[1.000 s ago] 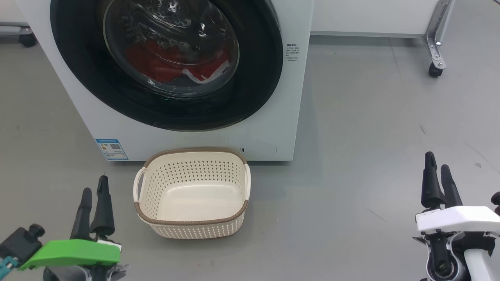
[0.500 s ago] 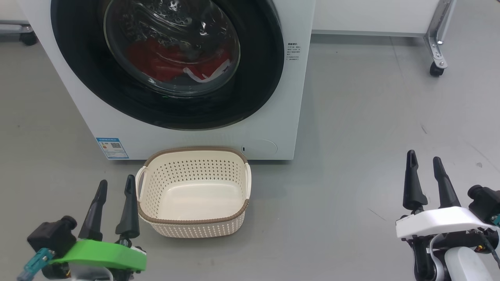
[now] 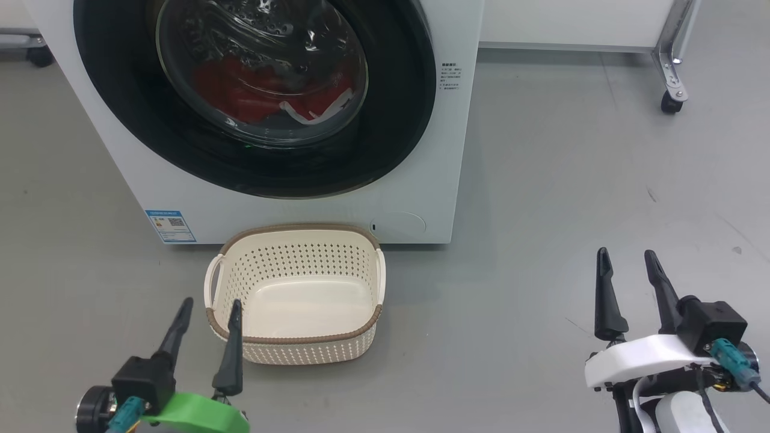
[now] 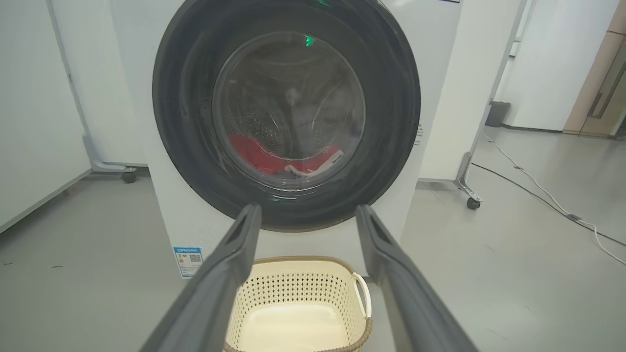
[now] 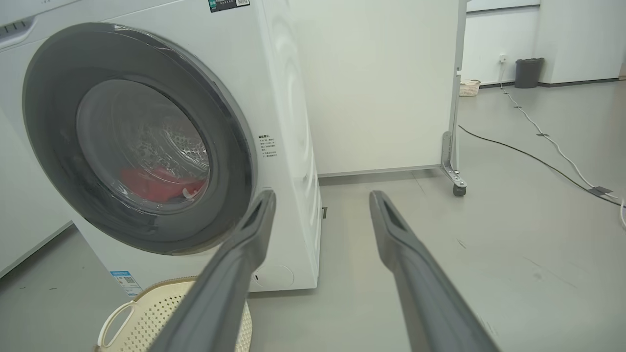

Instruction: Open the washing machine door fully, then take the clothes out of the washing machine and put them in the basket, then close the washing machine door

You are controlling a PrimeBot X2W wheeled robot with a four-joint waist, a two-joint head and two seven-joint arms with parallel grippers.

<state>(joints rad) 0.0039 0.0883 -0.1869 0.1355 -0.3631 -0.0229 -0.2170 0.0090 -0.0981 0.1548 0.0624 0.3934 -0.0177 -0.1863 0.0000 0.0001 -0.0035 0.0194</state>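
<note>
washing machine door [image 3: 252,90] sits shut on the washing machine [image 3: 421,198], clothes [image 3: 240,99] lying as a red heap behind its glass, low in the drum [image 3: 264,15]. basket [image 3: 295,229] stands empty on the floor [image 3: 541,180] just in front, below the door, likely placed so garments travel a short way. left gripper [image 3: 212,302], near the basket's corner, and right gripper [image 3: 625,252], off to the other side, both hang with fingers parted, holding nothing, well apart from the door. opening step looks not yet begun.

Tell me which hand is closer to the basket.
The left hand, on the green mount, its fingertips right beside the basket; the white-mounted right hand stands far off across the floor.
</note>
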